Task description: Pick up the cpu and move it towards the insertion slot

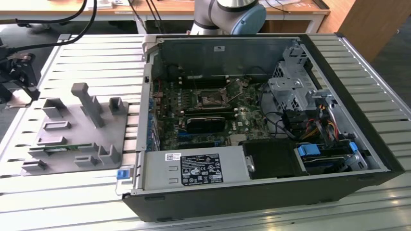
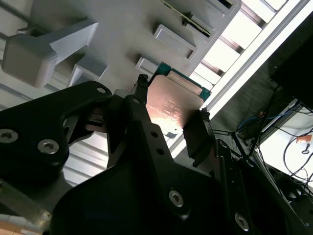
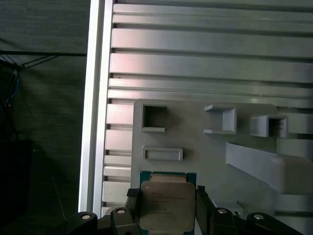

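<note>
your tool [image 3: 167, 215] is clamped on the cpu [image 3: 166, 198], gripping two opposite edges, over the grey fixture [image 3: 195, 161]. the slot [image 1: 211, 100] lies in the open case [image 1: 359, 120], well apart from that fixture.

The gripper [image 3: 166, 208] holds the chip [image 3: 165, 198] by two opposite edges, so those sides are taken up by its fingers [image 3: 202, 208]. Just past the fingertips the grey fixture [image 3: 205, 161] carries low walls, a shallow frame [image 3: 162, 153] and a square pocket [image 3: 153, 119], which stand little above the plate. Off to one side of the gripper the tall slanted post [image 3: 266, 164] rises, the highest thing close by. Beyond the fixture the slatted table [image 3: 205, 66] gives flat, open room. Well away from the gripper, the socket [image 1: 211, 99] sits deep in the open computer case [image 1: 257, 202], hemmed by the case wall [image 1: 148, 82], the black card [image 1: 205, 124] and the drive cage [image 1: 292, 89] — free only from above.
</note>
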`<state>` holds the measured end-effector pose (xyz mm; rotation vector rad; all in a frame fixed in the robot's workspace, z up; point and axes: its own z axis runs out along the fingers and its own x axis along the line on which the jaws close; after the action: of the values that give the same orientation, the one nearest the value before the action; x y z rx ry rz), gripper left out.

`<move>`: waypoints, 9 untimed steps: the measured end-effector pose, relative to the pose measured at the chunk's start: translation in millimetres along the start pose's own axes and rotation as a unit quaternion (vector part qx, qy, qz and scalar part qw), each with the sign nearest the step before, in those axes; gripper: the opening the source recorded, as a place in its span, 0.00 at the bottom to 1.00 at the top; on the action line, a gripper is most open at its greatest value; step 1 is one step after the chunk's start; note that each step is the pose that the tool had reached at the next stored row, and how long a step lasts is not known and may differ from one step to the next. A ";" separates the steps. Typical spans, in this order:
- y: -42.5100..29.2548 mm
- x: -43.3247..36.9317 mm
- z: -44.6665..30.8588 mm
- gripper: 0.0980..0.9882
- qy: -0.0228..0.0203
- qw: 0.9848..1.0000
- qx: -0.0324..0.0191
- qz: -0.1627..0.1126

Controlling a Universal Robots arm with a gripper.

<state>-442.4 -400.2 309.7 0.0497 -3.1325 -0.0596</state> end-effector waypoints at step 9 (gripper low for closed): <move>0.1 0.0 -3.2 0.50 0.000 1.000 0.000 0.000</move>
<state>-442.4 -400.2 313.0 0.0498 -3.1326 -0.0598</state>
